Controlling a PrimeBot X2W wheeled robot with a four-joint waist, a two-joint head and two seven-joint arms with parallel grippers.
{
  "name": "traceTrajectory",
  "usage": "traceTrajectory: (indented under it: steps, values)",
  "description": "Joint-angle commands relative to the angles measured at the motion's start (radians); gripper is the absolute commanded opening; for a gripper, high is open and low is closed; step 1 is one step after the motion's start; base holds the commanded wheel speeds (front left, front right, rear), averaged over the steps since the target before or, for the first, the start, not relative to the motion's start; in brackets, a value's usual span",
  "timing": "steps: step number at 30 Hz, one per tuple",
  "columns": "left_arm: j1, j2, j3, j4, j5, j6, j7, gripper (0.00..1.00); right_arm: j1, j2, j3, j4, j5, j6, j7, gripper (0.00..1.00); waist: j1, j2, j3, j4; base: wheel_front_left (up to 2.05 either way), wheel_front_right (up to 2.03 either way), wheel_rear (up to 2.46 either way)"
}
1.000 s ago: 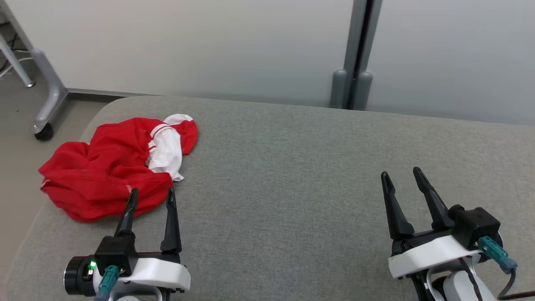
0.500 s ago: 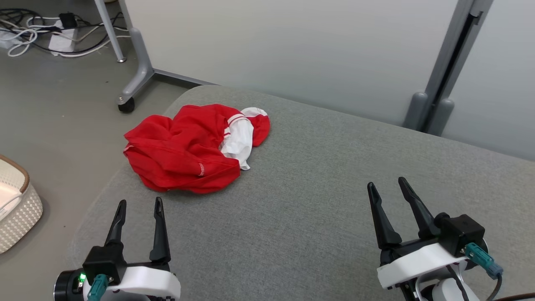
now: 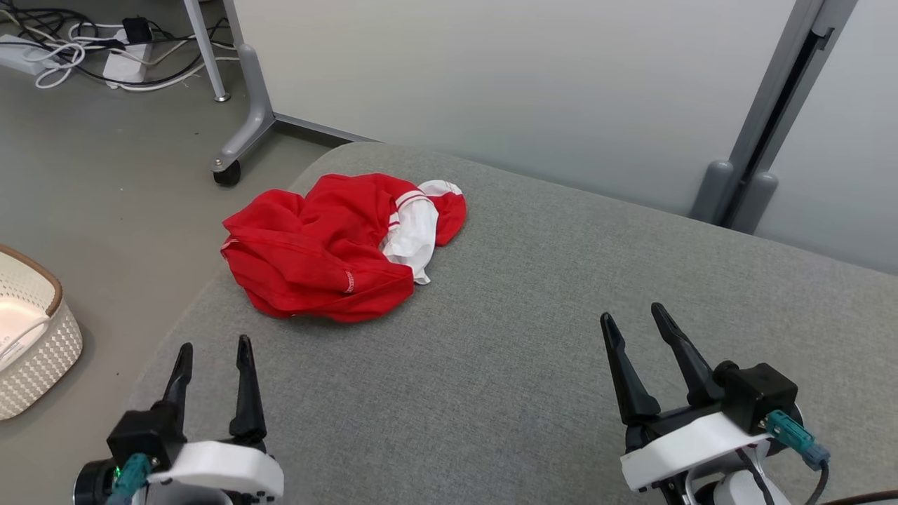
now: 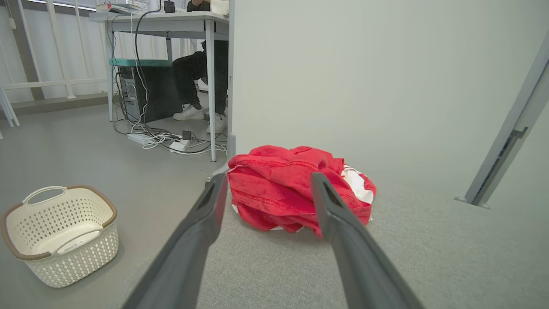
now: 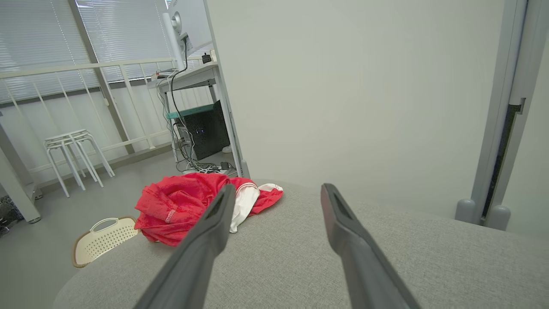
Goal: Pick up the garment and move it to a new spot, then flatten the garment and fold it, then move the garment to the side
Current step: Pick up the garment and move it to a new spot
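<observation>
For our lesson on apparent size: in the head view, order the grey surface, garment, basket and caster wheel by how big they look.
1. Grey surface
2. Garment
3. Basket, though the picture's edge cuts it off, so its place is unsure
4. Caster wheel

place: office | desk | computer tower | floor cables | partition panel | stacked stools
</observation>
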Motion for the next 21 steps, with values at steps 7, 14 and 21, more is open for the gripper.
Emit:
traceTrajectory:
  steps: [7,14,21]
  values:
    - [-0.137,0.068,0.044,-0.036,-0.074,-0.032,0.185,1.00,-0.027,-0.024,0.014,-0.004,0.018,0.002,-0.005,1.00,0.0000,0.0000,0.051,-0.067,0.00,0.00,0.00]
    - [-0.315,0.174,0.137,0.042,-0.199,-0.071,0.391,1.00,-0.067,-0.051,0.032,-0.018,0.025,0.002,-0.005,1.00,0.0000,0.0000,0.133,-0.153,0.00,0.00,0.00]
    - [-0.496,0.274,0.214,0.225,-0.321,-0.111,0.543,1.00,-0.123,-0.083,0.040,-0.041,0.035,0.002,-0.005,1.00,0.0000,0.0000,0.233,-0.245,0.00,0.00,0.00]
